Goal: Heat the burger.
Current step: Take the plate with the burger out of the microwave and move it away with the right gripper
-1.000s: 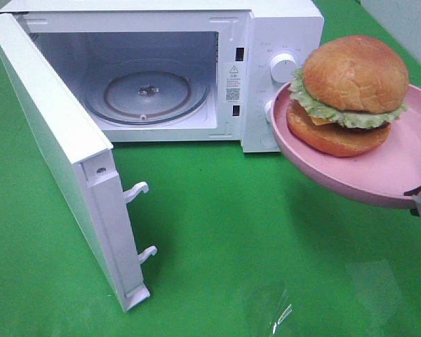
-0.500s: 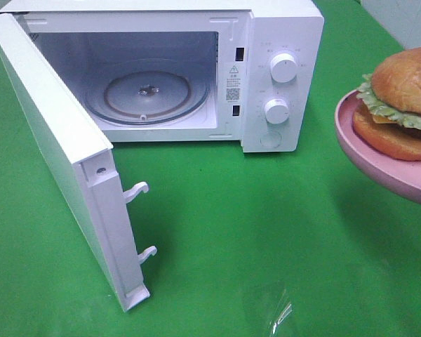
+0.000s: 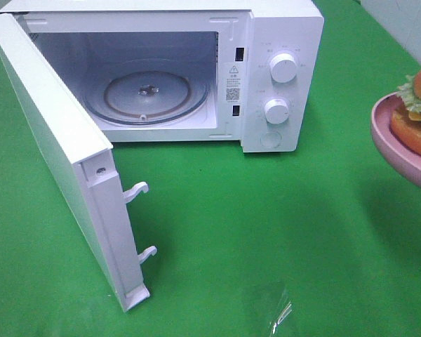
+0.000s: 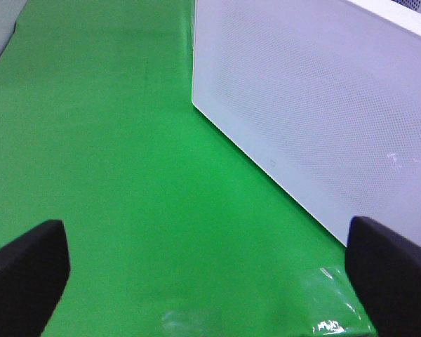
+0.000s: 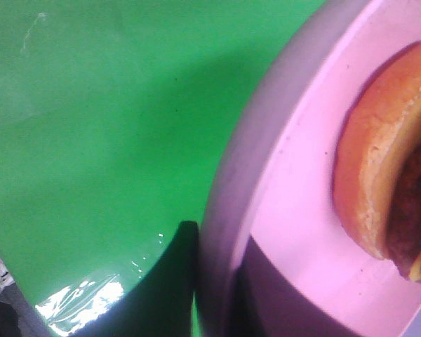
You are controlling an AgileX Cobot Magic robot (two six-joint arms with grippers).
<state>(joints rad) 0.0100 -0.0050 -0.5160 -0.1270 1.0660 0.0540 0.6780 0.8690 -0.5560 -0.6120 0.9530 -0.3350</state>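
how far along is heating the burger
Done: the microwave door stands wide open, the glass turntable bare. In hand: the right gripper is shut on the rim of the pink plate carrying the burger, held in the air at the right edge. The left gripper is open and empty. Left: plate down on the table at the right.

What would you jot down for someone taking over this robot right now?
Left gripper: open, holding nothing, beside the microwave door.
Right gripper: shut on the rim of the pink plate, held above the green cloth.
Burger: on that plate, at the right edge of the high view, off to the right of the microwave.
Done: door is wide open, glass turntable bare.
Left: set the plate with the burger down on the table at the right.
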